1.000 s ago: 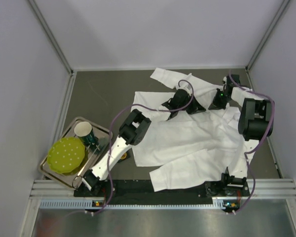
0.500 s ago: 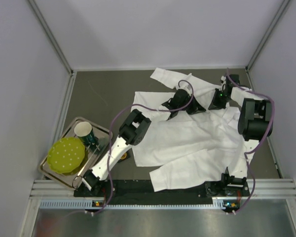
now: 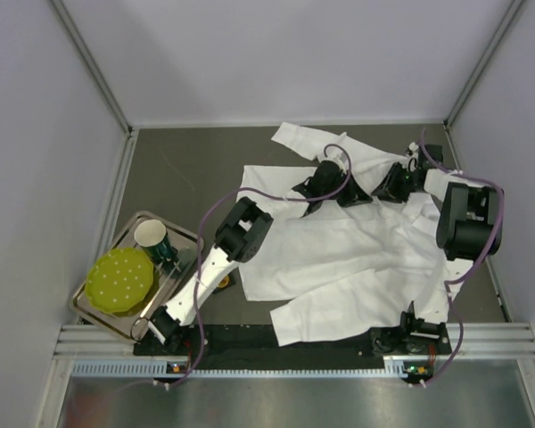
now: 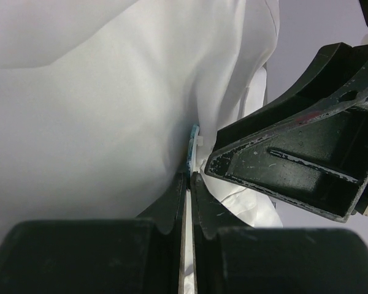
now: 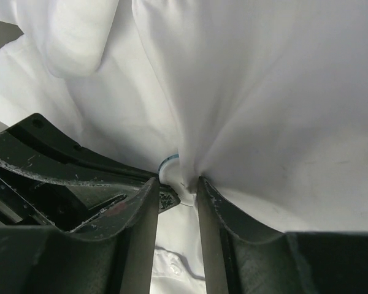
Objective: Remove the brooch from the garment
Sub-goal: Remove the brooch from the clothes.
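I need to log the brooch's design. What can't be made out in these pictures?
Brooch face: left wrist view, edge-on, only a blue rim between shirt folds.
Its pin: right wrist view, hidden by bunched cloth.
Top view: brooch lost under the left pincer and right pincer.

Top camera looks down; both wrist cameras, close up, share the garment (image 4: pixel 80 122).

Closed in on three sides by plain pale lilac wall panels (image 3: pixel 285 53), joined at the corners by slim grey metal posts (image 3: pixel 94 67). Floored with a dark grey matte tabletop (image 3: pixel 187 169). Edged nearest by a ribbed aluminium rail (image 3: pixel 98 337), then a brushed steel sheet (image 3: pixel 285 406). Lit softly and evenly.
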Motion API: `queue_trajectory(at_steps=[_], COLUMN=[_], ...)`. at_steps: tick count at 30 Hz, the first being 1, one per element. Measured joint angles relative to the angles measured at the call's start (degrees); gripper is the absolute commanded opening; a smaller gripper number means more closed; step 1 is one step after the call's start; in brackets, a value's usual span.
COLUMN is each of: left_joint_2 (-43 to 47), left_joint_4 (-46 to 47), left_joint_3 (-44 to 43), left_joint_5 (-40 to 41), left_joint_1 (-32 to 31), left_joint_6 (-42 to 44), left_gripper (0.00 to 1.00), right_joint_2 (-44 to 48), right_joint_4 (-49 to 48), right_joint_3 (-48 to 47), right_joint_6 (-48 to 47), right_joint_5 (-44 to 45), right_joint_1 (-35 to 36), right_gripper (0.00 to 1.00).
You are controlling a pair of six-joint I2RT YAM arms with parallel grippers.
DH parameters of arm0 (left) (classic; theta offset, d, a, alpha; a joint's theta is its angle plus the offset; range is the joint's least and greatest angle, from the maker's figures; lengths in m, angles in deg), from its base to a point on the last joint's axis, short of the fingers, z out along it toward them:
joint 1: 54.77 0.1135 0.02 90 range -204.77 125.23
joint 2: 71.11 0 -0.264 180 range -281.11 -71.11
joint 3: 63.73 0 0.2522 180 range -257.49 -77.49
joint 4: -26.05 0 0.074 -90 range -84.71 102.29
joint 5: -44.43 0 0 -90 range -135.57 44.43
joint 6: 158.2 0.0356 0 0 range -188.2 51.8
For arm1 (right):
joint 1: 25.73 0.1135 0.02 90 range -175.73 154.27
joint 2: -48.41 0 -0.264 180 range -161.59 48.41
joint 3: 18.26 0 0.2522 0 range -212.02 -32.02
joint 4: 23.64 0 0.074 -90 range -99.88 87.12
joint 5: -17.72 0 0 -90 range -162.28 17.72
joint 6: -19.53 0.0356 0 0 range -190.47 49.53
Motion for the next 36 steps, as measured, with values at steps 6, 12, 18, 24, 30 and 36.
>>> queue_trajectory(at_steps=[6,12,18,24,30,36], left_joint_2=[0.28,1.51,2.27,2.38,3.04,3.78], left_joint_4=[-0.66,-6.62,-12.33,-20.24,-27.17,-32.87], left_joint_3=[0.00,-2.14,-5.16,-9.92,-11.82,-12.79], left_joint_5=[0.02,0.22,0.31,2.14,6.14,8.74], left_joint_1=[-0.48,-1.62,-2.38,-3.06,-3.43,-3.43], left_joint_6=[3.52,9.84,14.34,19.23,24.59,29.51], left_gripper=[0.00,0.00,0.00,0.00,0.00,0.00], right_joint_2=[2.45,6.29,8.28,9.38,10.40,10.47], right_joint_4=[-1.70,-1.33,-1.68,-2.01,-2.71,-3.08], right_joint_3=[3.39,5.95,6.78,7.58,8.90,9.75], right_joint_6=[1.36,1.36,0.87,1.16,2.05,3.06], right_joint_5=[0.17,2.16,4.79,6.16,6.78,6.86], right_joint_1=[-0.74,-0.83,-1.05,-1.99,-5.29,-7.91], right_gripper=[0.40,0.47,0.50,0.52,0.57,0.58])
